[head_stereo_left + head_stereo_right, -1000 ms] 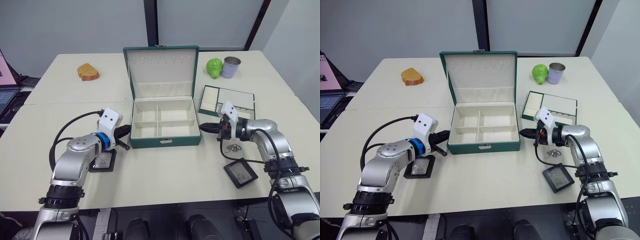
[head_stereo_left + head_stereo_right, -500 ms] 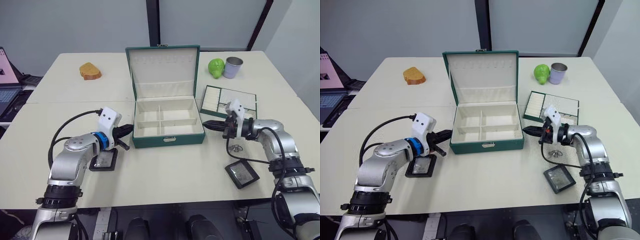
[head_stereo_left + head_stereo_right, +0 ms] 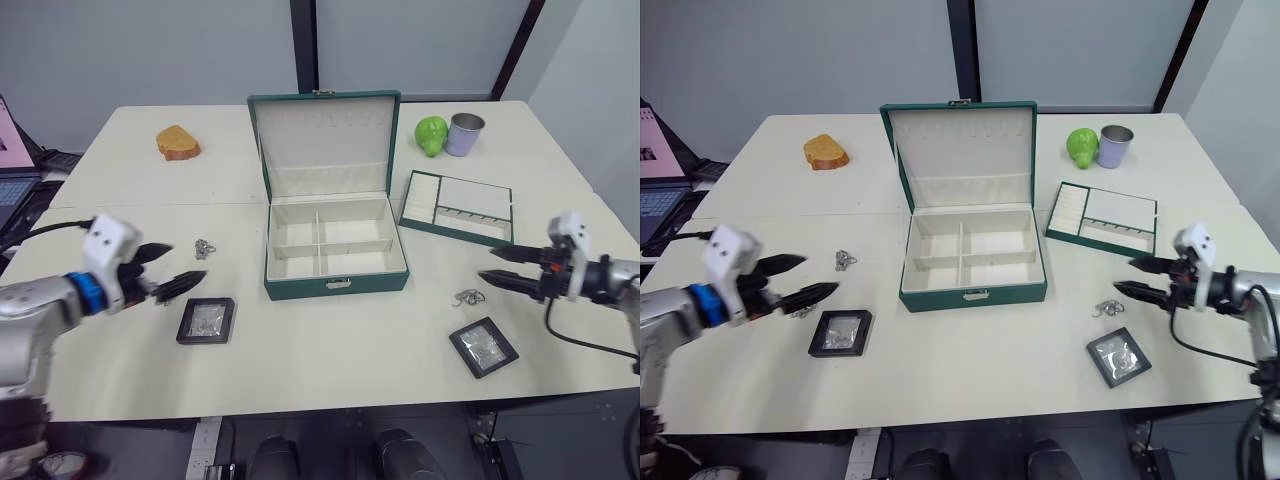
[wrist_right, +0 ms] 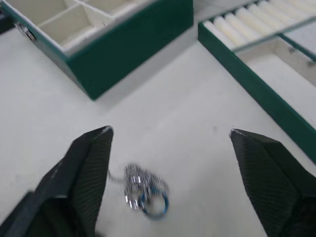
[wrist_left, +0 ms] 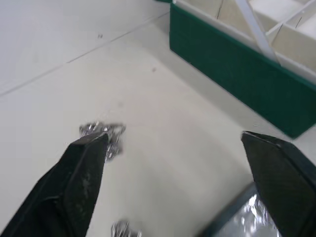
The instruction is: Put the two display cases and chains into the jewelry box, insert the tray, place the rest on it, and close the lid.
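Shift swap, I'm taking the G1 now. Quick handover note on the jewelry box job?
Left end effector: open, empty, over the table left of the jewelry box.
Right end effector: open, empty, beside the right chain.
Box: lid up, compartments empty.
Display cases: one front-left, one front-right, both on the table.
Left chain: on the table left of the box.
Tray: on the table right of the box.
Done: nothing packed.
Left: cases and chains in, tray in, load the rest, close lid.
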